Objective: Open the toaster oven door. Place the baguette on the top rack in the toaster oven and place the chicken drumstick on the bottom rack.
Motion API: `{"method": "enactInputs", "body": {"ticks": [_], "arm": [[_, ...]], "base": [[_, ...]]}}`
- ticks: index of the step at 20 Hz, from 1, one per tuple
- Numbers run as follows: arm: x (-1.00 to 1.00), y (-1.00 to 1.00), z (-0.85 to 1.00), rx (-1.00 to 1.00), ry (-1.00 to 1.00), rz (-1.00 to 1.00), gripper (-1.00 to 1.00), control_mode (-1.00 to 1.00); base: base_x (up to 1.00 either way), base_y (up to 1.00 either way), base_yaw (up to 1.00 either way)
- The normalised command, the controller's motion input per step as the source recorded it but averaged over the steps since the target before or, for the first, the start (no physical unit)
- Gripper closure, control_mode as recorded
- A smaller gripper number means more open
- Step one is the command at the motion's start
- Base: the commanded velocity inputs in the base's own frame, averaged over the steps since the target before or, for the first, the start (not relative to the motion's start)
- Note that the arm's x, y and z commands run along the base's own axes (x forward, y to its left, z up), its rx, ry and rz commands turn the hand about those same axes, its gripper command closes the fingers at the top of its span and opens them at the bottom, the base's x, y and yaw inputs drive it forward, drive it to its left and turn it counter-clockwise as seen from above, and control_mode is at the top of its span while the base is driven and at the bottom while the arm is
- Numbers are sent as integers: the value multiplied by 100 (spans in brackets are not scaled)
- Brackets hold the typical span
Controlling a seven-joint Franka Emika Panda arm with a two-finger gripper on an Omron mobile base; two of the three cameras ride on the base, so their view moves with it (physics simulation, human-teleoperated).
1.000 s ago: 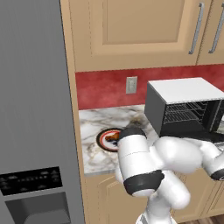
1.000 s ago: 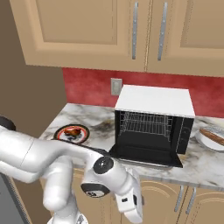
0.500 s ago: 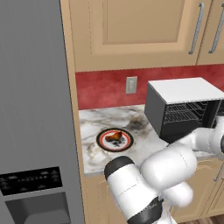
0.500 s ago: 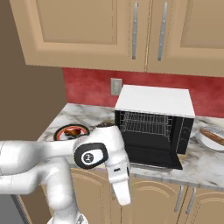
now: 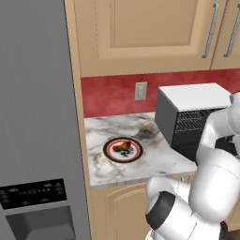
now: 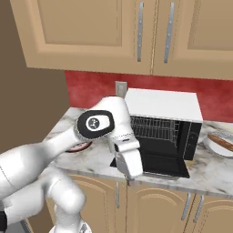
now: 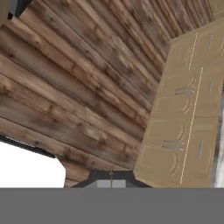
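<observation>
My tool (image 6: 130, 181) is pressed together, empty, hanging below the counter (image 6: 200, 178) edge. Oven door (image 6: 157, 164) is open; the baguette (image 6: 222, 142) sits up and off to the right, long axis running mostly left to right.

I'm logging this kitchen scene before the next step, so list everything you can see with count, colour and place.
toaster oven: one, black with white top, on the counter
toaster oven door: one, black, folded down open
wire racks: silver, inside the oven
chicken drumstick: one, reddish-brown, on a dark-rimmed plate left of the oven
baguette: one, orange-brown, on a white plate right of the oven
fridge: one, grey, far left
wall outlet: one, on red backsplash
upper cabinets: tan
gripper: one, shut, empty, hanging before the counter edge
</observation>
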Motion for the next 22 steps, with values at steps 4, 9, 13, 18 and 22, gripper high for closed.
{"method": "enactInputs", "body": {"ticks": [4, 9, 13, 18, 22], "arm": [[51, 0, 20, 17, 2, 23, 100, -100], [76, 0, -8, 26, -13, 29, 100, -100], [86, 0, -20, 29, -19, 30, 100, -100], [67, 0, -30, 25, -22, 33, -100, -100], [8, -11, -45, 16, -24, 38, -100, -100]], "base": [[0, 0, 0], [0, 0, 0], [0, 0, 0], [0, 0, 0], [0, 0, 0]]}}
